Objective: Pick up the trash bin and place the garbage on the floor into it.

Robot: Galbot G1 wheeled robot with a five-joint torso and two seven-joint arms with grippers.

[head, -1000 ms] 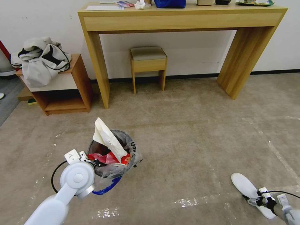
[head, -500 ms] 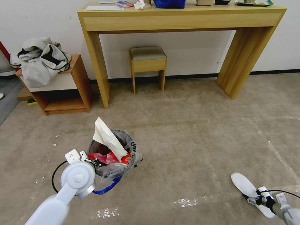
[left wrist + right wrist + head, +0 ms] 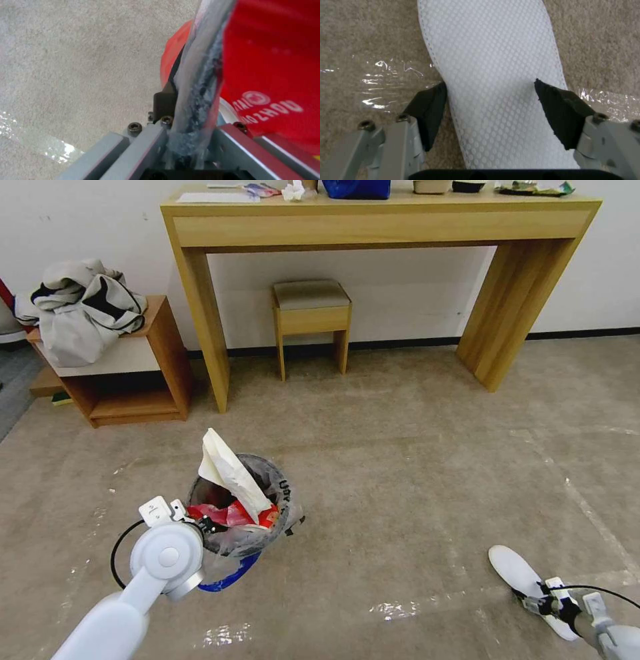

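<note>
Trash bin (image 3: pixel 250 513): small round grey bucket, clear liner with a blue drawstring loop hanging at its near side; stands upright on the carpet at lower left of the head view, in front of the wooden table.
Bin contents: a large crumpled white paper (image 3: pixel 227 473) sticking up above the rim, red wrappers (image 3: pixel 223 515) beneath it.
Left gripper (image 3: pixel 191 117): at the near-left rim of the bin; fingers closed tight over the rim and the bunched liner, one finger outside the wall, one inside.
Right gripper (image 3: pixel 491 110): low at lower right, just above the floor; jaws partly open and closing, one black pad on each side of the insole, both close to its edges.
White insole (image 3: pixel 523 580): flat, dimpled, shoe-sole shaped; lies on the carpet well apart from the bin, partly over a strip of shiny tape.
Floor (image 3: pixel 400 480): beige short-pile carpet with faded tape lines.
Wooden table (image 3: pixel 380 227): against the wall, a small stool (image 3: pixel 311 313) under it.
</note>
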